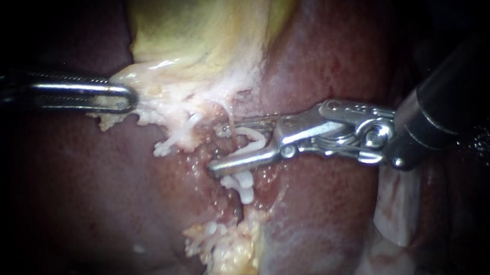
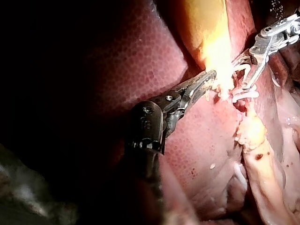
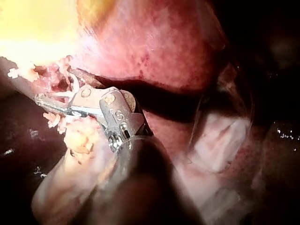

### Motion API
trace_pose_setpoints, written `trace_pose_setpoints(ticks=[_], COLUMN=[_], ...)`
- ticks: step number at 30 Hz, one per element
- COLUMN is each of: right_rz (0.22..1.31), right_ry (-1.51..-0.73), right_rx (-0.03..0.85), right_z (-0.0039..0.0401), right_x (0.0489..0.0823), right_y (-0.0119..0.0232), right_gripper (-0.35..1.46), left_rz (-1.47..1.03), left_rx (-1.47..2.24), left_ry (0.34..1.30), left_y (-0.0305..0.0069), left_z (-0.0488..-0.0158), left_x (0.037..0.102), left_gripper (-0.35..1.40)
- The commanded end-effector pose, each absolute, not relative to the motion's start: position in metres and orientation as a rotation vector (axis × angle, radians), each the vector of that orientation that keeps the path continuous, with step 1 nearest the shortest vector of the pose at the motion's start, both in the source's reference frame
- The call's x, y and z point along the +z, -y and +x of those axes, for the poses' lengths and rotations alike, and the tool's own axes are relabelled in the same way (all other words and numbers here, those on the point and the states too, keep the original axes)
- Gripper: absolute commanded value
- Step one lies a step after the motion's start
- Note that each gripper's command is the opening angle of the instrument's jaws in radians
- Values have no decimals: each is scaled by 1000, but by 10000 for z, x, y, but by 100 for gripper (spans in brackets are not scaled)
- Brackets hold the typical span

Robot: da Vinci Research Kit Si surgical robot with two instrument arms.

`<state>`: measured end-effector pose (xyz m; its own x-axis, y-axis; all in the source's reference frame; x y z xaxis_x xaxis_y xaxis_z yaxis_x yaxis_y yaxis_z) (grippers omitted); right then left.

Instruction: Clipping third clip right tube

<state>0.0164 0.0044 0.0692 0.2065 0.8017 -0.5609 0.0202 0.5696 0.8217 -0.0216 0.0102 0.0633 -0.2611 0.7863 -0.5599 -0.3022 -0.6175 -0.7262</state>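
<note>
My right instrument (image 1: 217,150) comes in from the right, its two jaws spread around a thin pale tube (image 1: 231,115) below the gallbladder (image 1: 207,24). A white clip (image 1: 255,136) sits between those jaws, touching both. Just under the lower jaw, white clips (image 1: 244,189) lie across the same tube. My left instrument (image 1: 128,97) reaches in from the left with its jaws shut on the pale, frayed tissue (image 1: 155,106) at the gallbladder's edge. The left wrist view shows the left instrument (image 2: 211,77) holding that edge, with the right instrument (image 2: 241,75) beyond it. In the right wrist view the right instrument (image 3: 51,89) lies against ragged tissue.
Dark red liver (image 1: 320,50) surrounds the site on both sides. A lump of yellow fatty tissue (image 1: 230,249) lies below the clips. Pale membrane (image 1: 396,207) hangs under the right instrument's shaft.
</note>
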Motion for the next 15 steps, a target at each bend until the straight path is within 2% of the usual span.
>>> trace_pose_setpoints(ticks=[1, 15], right_rz=[842, 1042], right_ry=[-1261, -1344], right_rx=[649, 634], right_z=[164, 166], right_x=[689, 651], right_y=[-44, -43], right_gripper=[50, 50], left_rz=[-1261, -1261], left_rx=[1945, 1945], left_ry=[638, 637], left_y=[-102, -101], left_z=[-216, -217], left_x=[634, 635], left_gripper=[-35, -35])
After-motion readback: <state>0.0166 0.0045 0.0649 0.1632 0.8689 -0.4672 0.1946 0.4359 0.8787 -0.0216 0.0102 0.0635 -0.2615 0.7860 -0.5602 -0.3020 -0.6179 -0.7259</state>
